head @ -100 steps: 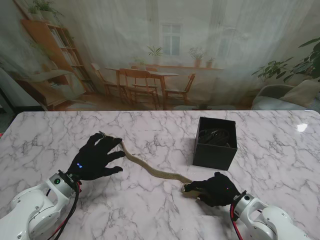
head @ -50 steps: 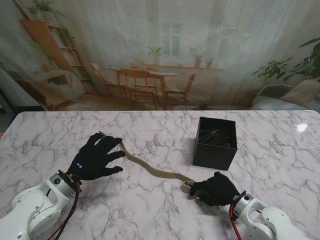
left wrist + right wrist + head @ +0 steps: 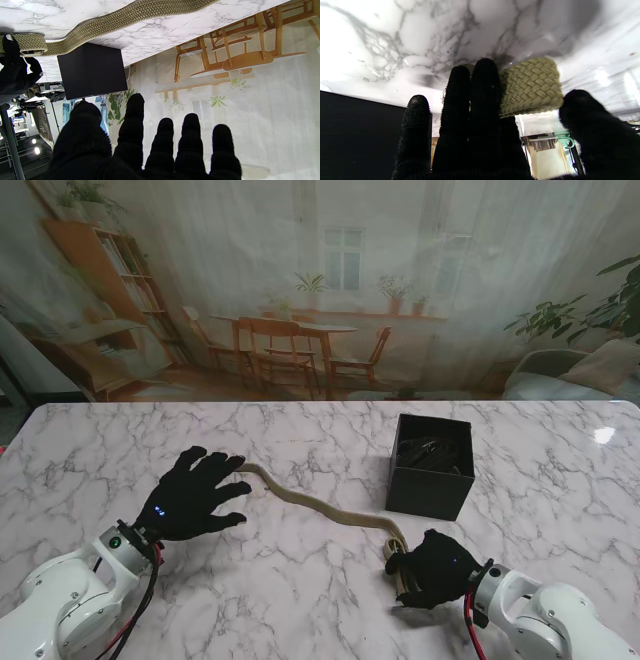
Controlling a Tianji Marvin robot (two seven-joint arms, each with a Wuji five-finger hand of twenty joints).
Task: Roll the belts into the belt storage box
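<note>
Left hand (image 3: pixel 190 498), fingers spread and holding nothing, lies lower left beside the belt (image 3: pixel 310 505) tail. You're mid-roll: lower right, the right hand (image 3: pixel 437 568) loosens around the coil. Next, keep winding toward the box (image 3: pixel 430 465), centre right.

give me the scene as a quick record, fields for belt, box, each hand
belt: woven tan belt lying in a curve on the marble table, one end started into a roll
box: black box, open top, a dark belt already inside
left hand: left hand open, fingers spread, beside the belt's free end
right hand: right hand loosening around the rolled end, near side of the box
</note>
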